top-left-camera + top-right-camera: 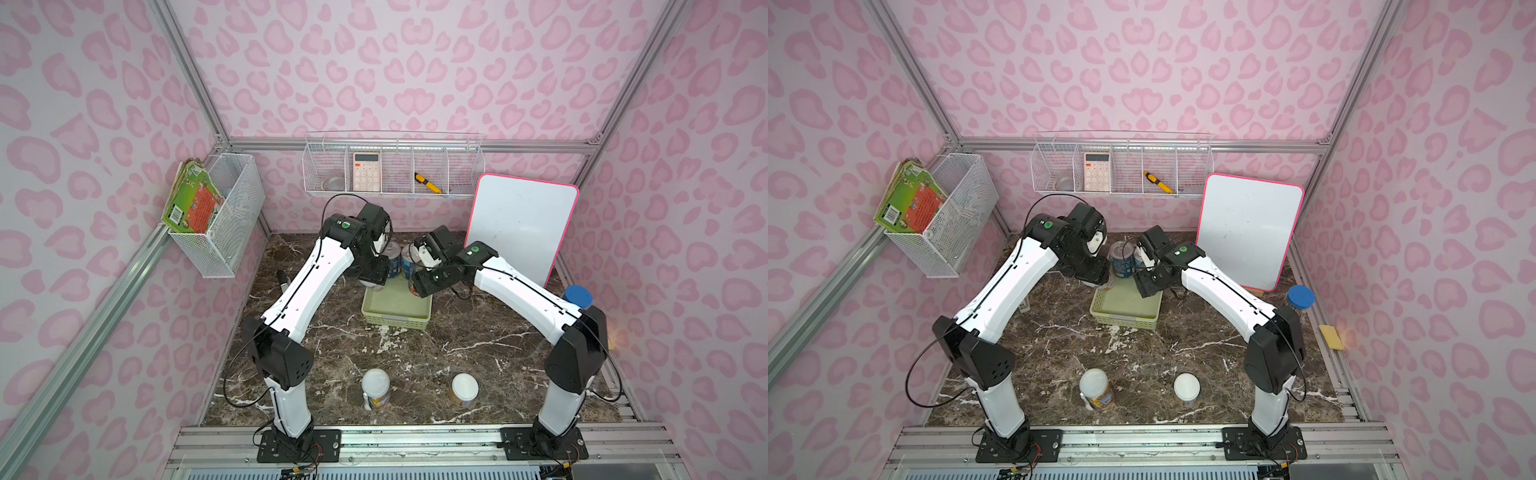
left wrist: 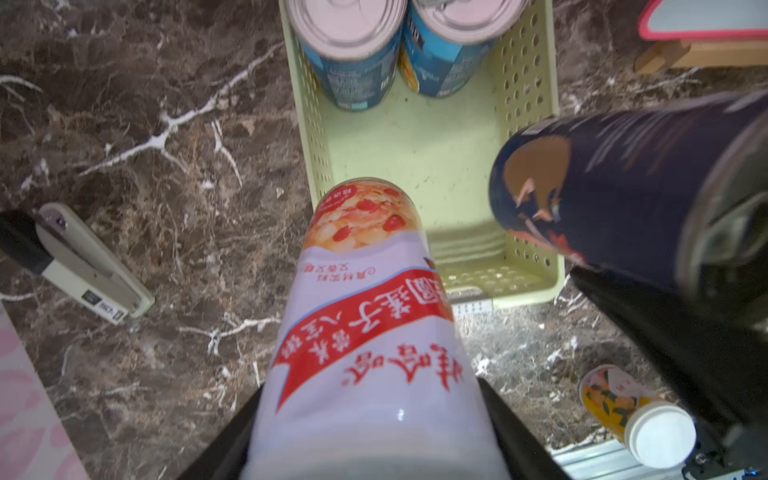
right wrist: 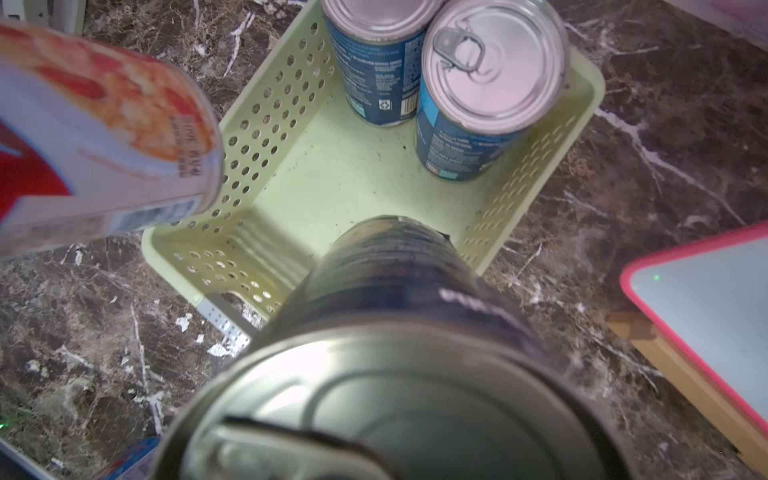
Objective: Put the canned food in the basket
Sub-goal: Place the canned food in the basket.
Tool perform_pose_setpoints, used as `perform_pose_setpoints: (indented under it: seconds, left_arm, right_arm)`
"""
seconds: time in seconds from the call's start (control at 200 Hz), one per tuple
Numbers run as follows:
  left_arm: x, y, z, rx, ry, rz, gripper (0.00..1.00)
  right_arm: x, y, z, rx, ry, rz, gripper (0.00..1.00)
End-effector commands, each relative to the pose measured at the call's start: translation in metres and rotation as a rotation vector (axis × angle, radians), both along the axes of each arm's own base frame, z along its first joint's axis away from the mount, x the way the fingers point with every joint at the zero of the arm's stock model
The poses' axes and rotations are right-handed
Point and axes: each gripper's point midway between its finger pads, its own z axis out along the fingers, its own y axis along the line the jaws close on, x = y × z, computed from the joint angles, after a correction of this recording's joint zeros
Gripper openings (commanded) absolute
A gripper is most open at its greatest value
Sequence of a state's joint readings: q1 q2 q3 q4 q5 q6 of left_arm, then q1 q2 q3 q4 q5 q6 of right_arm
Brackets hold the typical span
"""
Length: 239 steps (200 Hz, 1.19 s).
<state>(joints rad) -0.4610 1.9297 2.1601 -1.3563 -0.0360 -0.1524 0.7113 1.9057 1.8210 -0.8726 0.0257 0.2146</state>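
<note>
The left gripper (image 1: 375, 276) is clamped round a white can with a red banner label (image 2: 365, 291), tilted over the left wall of the shallow light-green perforated plastic basket (image 1: 395, 322). The right gripper (image 1: 424, 286) grips a dark navy can with a silver pull-tab top (image 3: 395, 270) above the basket's right wall. Inside, at the far end, two blue-labelled silver-topped cans (image 3: 490, 83) stand upright, side by side. Two white-lidded cans (image 1: 376, 384) wait on the dark marble table (image 1: 415, 357) — well apart from the basket.

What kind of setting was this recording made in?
Likely a staged robot test booth: pink patterned wall panels on an aluminium frame, two arms bolted to a front rail, wire baskets of desk props.
</note>
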Motion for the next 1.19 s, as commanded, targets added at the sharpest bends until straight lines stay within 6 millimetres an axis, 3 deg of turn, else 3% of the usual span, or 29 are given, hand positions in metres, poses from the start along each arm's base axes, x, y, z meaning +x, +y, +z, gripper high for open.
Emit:
perform_pose_setpoints:
  seconds: [0.0,0.285,0.67,0.765,0.78,0.825,1.1,1.155,1.19]
  left_arm:
    - [0.023,-0.011,-0.007,-0.025,-0.007,-0.041,0.0]
    - [0.045,-0.012,-0.055,-0.001,0.106,-0.031,0.0]
    - [0.062,-0.008,-0.099,0.007,0.17,-0.007,0.0]
    - [0.067,-0.005,-0.106,0.009,0.176,0.007,0.0]
    - [0.067,-0.005,-0.107,0.011,0.176,0.009,0.0]
    - [0.07,-0.005,-0.111,0.012,0.175,0.007,0.0]
    - [0.077,-0.01,-0.125,0.011,0.179,-0.016,0.0]
    - [0.077,-0.01,-0.128,0.013,0.186,-0.015,0.05]
    - [0.077,-0.01,-0.129,0.014,0.19,-0.012,0.14]
  right_arm:
    - [0.021,0.014,-0.002,-0.009,-0.037,0.035,0.36]
    - [0.044,0.019,-0.039,-0.071,0.028,0.048,0.36]
    - [0.066,0.009,-0.083,-0.165,0.052,0.006,0.36]
    - [0.069,0.009,-0.084,-0.164,0.043,-0.004,0.36]
    - [0.07,0.009,-0.094,-0.172,0.056,-0.005,0.36]
    - [0.072,0.009,-0.099,-0.17,0.056,-0.012,0.36]
    - [0.081,0.004,-0.107,-0.192,0.032,-0.047,0.37]
    - [0.082,0.004,-0.107,-0.189,0.03,-0.052,0.4]
    - [0.082,0.003,-0.109,-0.19,0.031,-0.055,0.42]
